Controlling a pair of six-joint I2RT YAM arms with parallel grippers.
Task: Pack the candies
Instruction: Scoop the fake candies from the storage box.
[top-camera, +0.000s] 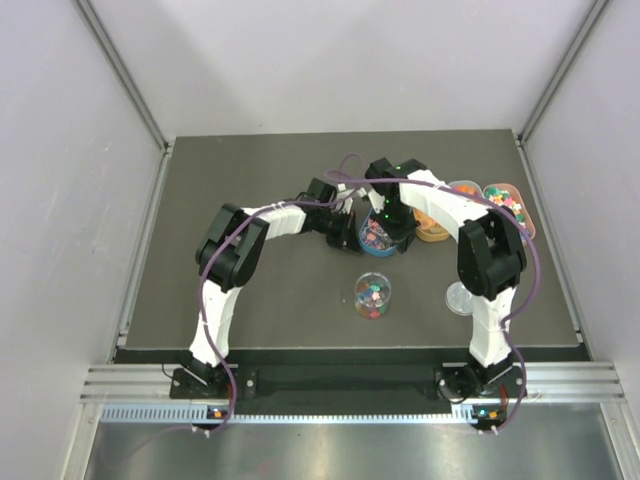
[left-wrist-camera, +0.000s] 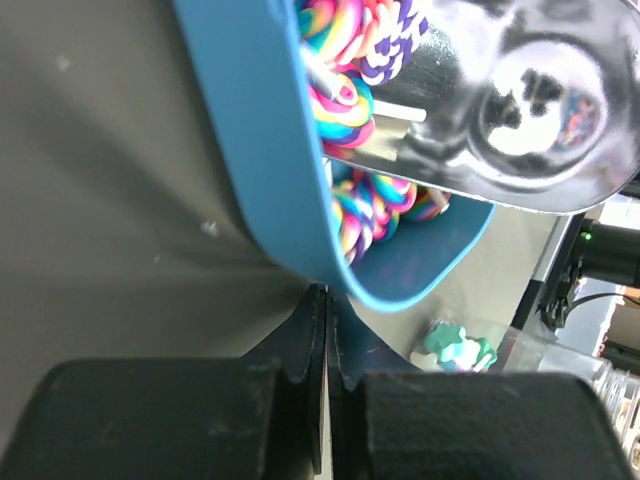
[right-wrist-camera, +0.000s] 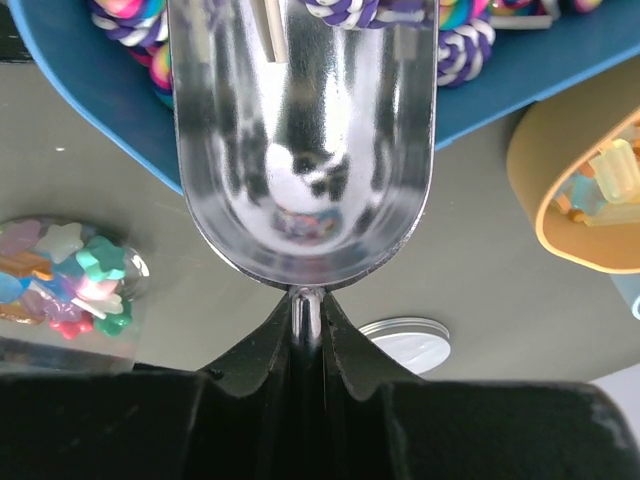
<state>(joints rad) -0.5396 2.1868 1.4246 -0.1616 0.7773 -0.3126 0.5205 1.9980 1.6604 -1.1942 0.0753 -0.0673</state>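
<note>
The blue oval tray (top-camera: 366, 243) holds swirled multicoloured candies (right-wrist-camera: 462, 42). My left gripper (left-wrist-camera: 325, 293) is shut, pressed against the outside of the blue tray at its left end; it also shows in the top view (top-camera: 347, 228). My right gripper (right-wrist-camera: 307, 300) is shut on the handle of the metal scoop (right-wrist-camera: 305, 150), whose bowl lies in the blue tray among the candies (left-wrist-camera: 340, 100). The scoop's bowl holds several candies. A clear jar (top-camera: 372, 295) with mixed candies (right-wrist-camera: 75, 280) stands in front of the tray.
An orange tray (top-camera: 432, 232) with pale cube pieces (right-wrist-camera: 612, 172) stands right of the blue tray, with two more trays (top-camera: 505, 200) behind it. The clear round lid (top-camera: 460, 297) lies on the mat near the right arm. Grey walls enclose the dark mat.
</note>
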